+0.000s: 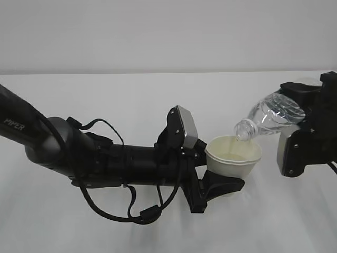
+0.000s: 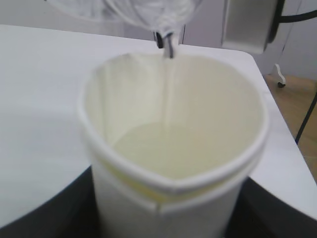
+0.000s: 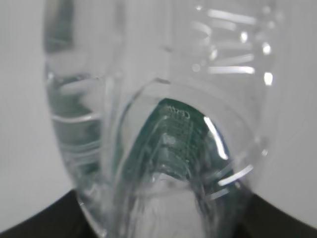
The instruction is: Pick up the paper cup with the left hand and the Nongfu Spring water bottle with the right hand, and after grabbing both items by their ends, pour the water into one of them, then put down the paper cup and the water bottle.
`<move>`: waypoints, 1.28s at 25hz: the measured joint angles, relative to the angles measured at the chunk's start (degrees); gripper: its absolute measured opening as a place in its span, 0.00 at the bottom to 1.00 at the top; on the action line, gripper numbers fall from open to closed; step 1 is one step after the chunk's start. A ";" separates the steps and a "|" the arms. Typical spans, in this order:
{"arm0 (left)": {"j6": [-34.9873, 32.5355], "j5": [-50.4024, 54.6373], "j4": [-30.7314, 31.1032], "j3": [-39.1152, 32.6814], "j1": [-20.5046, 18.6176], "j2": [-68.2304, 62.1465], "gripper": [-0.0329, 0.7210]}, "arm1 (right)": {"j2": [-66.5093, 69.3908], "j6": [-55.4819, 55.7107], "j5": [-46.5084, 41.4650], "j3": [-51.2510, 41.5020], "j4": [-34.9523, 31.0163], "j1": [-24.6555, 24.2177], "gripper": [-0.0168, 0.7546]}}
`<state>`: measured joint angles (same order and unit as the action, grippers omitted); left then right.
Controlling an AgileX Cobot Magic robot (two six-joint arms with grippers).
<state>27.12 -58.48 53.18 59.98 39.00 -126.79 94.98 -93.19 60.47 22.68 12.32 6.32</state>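
The tapered off-white paper cup [image 2: 173,163] with a rolled rim fills most of the frame, its mouth squeezed out of round. Inside the cup, clear water [image 2: 173,151] pools over the cream bottom; a thin stream meets the pool from above. Directly above the cup's far rim, the neck of the clear plastic bottle [image 2: 148,12] points down. Black gripper fingers [image 2: 59,208] flank the cup's lower wall on both sides. Behind the cup: white table [image 2: 39,89].

Off-white paper cup [image 1: 233,156] with cream interior; clear ribbed bottle [image 1: 271,118] showing dark green label through the plastic; colourless water [image 2: 171,148]; black left arm [image 1: 105,155] lettered white "PIPER"; grey camera block [image 1: 186,126]; white table [image 1: 105,95].
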 joint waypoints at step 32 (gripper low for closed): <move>0.00 0.00 0.00 0.00 0.00 0.00 0.64 | 0.00 -0.30 0.00 0.00 -0.25 0.00 0.50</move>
<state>27.12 -58.48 53.18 59.98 39.00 -126.79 94.98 -93.49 60.47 22.68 12.06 6.32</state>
